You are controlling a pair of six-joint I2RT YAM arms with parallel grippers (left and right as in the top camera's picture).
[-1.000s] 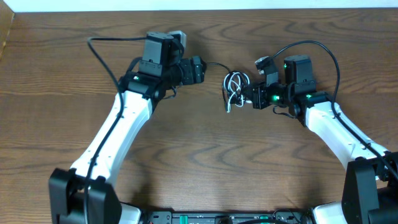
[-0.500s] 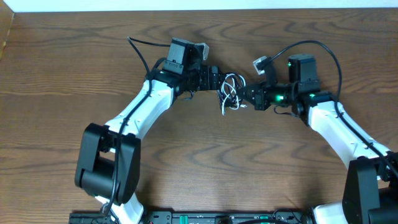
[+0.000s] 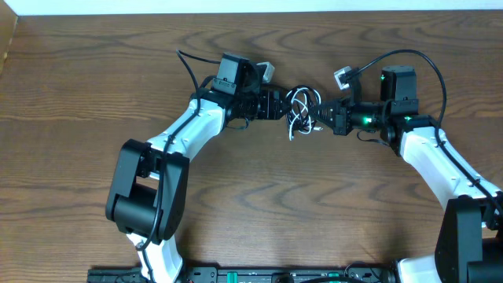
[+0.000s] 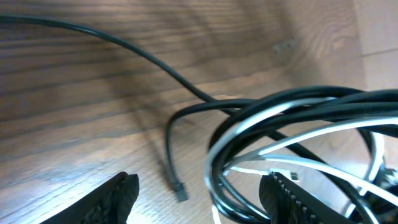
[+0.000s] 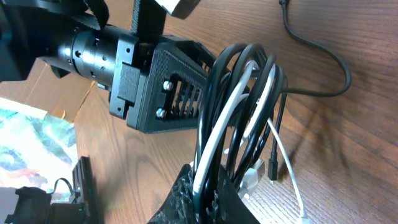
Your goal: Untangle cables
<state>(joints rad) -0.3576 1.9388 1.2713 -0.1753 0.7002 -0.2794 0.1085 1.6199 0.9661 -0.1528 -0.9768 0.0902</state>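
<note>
— Fingers: status?
— Clenched: right fingers (image 5: 186,196), gripping the cables (image 3: 301,110), a bundle raised well above the table (image 3: 251,196). Apart: left fingers (image 4: 118,193), loops between them.
— Hazard?
— Left fingers closing on several strands together; pulling would then probably tighten the tangle.

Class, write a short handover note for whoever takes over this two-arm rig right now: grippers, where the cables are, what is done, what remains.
Right gripper: shut on the looped tangle of thin black and white cables, whose loops stand up from its fingers over the brown wooden table.
Left gripper: open, jaws straddling the edge of the loops, not gripping.
One black plug end hangs free between the left jaws.
Done: tangle gripped on one side.
Left: close the left gripper on a strand and pull the cables apart; none are separated yet.
</note>
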